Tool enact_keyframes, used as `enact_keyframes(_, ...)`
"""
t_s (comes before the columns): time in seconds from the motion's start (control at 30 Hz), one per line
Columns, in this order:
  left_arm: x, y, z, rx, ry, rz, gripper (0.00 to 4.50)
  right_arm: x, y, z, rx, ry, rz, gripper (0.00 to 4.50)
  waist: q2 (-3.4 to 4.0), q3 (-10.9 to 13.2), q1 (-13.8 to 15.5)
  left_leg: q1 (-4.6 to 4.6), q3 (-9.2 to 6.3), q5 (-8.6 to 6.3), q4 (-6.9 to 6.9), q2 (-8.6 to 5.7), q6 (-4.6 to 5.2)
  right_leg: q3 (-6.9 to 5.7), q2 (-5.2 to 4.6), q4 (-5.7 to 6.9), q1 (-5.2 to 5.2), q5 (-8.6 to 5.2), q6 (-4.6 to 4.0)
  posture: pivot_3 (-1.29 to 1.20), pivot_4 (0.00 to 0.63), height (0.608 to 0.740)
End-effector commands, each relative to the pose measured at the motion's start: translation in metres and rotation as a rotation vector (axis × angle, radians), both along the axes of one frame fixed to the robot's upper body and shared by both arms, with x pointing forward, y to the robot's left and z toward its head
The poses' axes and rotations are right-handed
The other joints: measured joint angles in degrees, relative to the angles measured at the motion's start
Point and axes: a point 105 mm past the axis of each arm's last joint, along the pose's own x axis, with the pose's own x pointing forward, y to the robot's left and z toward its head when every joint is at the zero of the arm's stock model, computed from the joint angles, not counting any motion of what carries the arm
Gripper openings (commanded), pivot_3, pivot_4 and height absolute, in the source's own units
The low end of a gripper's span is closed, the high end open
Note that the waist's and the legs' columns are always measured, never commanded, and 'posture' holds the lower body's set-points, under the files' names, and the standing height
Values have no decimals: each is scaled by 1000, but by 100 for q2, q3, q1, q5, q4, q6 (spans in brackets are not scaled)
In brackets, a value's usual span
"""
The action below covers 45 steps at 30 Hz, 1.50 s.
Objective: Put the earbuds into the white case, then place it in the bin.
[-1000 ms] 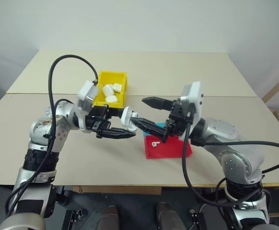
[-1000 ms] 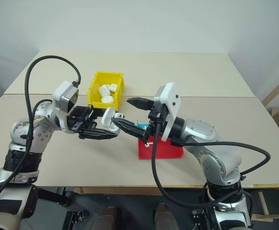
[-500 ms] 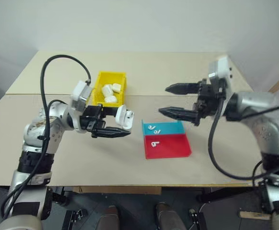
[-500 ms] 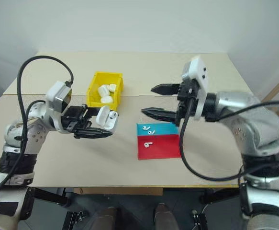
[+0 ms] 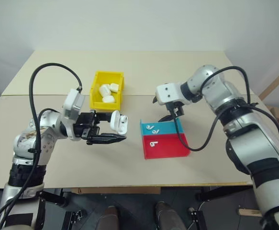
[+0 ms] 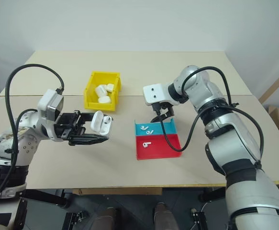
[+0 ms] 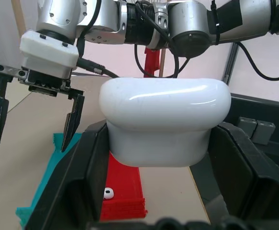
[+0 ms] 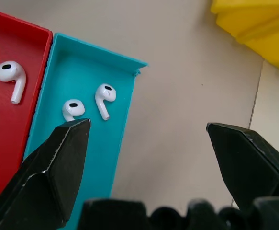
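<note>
Left gripper [image 5: 111, 132] clamping the white case [image 5: 118, 121] between its fingers, lid flipped open, above the table [image 5: 82, 163]. Lying just beyond the case from that gripper, on the far side and apart from it: the bin [image 5: 107, 89], holding three look-alike white cases [image 5: 106, 92].

Right gripper [image 6: 159, 113] hanging with its fingers spread wide, gripping nothing, pointing down at the far edge of the flat tray [image 6: 165, 149]. Resting directly below that gripper, in the tray's blue compartment: two of the earbuds [image 8: 88, 104], side by side, nearly touching. Lying farther off in the red compartment, on the side away from the bin: a third earbud [image 8: 12, 76], alone. Sitting between the two grippers: bare tabletop, with the tray nearer the right one.
</note>
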Motion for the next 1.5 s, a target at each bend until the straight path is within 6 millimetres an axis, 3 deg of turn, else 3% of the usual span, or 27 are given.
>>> enact_keyframes(0.03, -6, 1, 11, -13, -44, -3, 2785, 1, 8, 7, -32, -35, 39, 3890, 1, 0, -1, 2, 1, 0, 0, 0, -1, 0, 0, 2, 0, 0, 0, 0, 150, 740)
enact_keyframes(0.07, -6, 2, 11, -13, -44, 1, 2785, 1, 11, 4, -48, -34, 49, 3630, 1, 0, -2, 2, 0, 0, 0, 0, -1, 0, 0, 4, 0, 0, 0, 0, 150, 740)
enact_keyframes(0.4, -7, 4, 12, -8, -39, 14, 2785, -3, 24, -18, -71, -6, 89, 3630, 3, 2, -14, 5, 0, 1, -1, 0, -1, 1, 2, 11, -2, 0, 0, 0, 150, 740)
enact_keyframes(0.53, -7, 4, 13, -6, -42, 17, 2785, -2, 30, -24, -65, 6, 73, 2733, 3, 2, -17, 6, 0, 2, -1, -1, -3, 2, 2, 42, -4, 0, 0, 0, 150, 740)
enact_keyframes(1.13, -8, 10, 16, 11, -50, 46, 2785, 2, 34, -51, -141, 5, 32, 2733, 4, 2, -25, 7, -1, 2, -1, -1, -3, 2, 3, 43, -3, 0, 0, 0, 150, 740)
enact_keyframes(1.2, -8, 11, 16, 11, -50, 48, 2785, 2, 34, -52, -145, 5, 30, 2239, 4, 2, -24, 7, -1, 2, -1, 0, -3, 1, 3, 44, -4, 0, -1, 0, 150, 740)
enact_keyframes(1.5, -9, 12, 16, 15, -51, 56, 2785, 4, 29, -57, -173, 2, 13, 2239, 4, 2, -25, 9, -2, 2, -1, -1, -3, 2, 4, 43, -2, 0, 0, 0, 150, 740)
